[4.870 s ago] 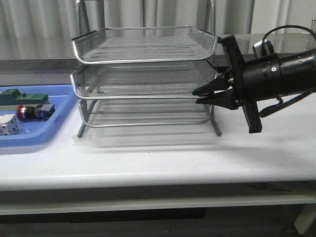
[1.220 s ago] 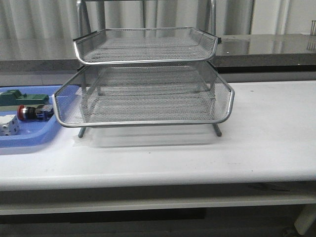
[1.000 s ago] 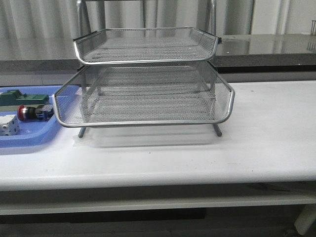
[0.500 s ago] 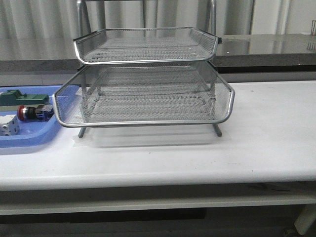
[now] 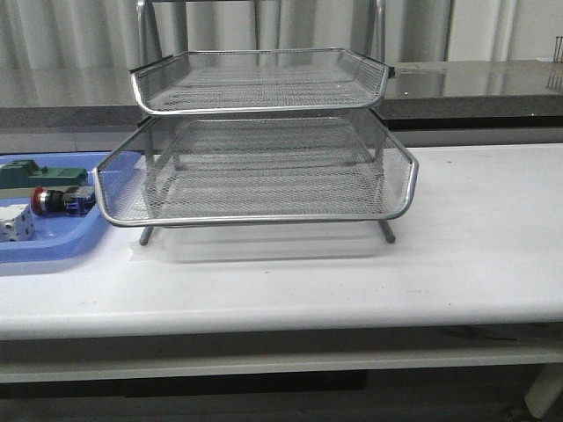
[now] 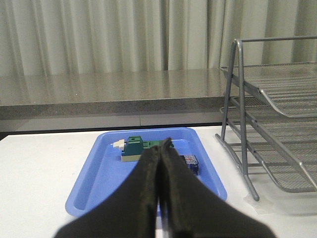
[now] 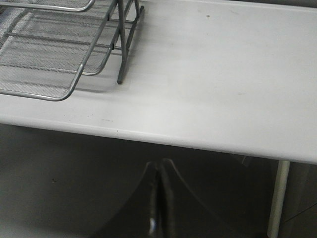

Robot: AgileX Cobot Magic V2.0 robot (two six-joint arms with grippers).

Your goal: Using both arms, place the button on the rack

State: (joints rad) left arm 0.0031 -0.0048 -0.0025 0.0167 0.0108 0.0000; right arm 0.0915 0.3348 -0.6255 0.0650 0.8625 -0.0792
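The button (image 5: 60,200) lies on its side in the blue tray (image 5: 53,246) at the left of the table, red head to the left. The silver wire rack (image 5: 264,141) stands mid-table with its middle tier (image 5: 255,215) pulled out forward. Neither arm shows in the front view. In the left wrist view my left gripper (image 6: 162,146) is shut and empty, back from the tray (image 6: 99,173), and hides all of the button but its blue end (image 6: 191,162). In the right wrist view my right gripper (image 7: 158,166) is shut and empty, below the table's front edge, right of the rack (image 7: 54,54).
The blue tray also holds a green block (image 5: 40,175) and a white dotted cube (image 5: 12,224). A grey ledge (image 5: 475,83) runs behind the table. The rack's thin legs (image 5: 387,233) stand on the white tabletop (image 5: 475,237).
Since the earliest picture the right arm has left the front view and the rack's middle tier stands pulled out forward. Nothing has visibly moved in the last second.
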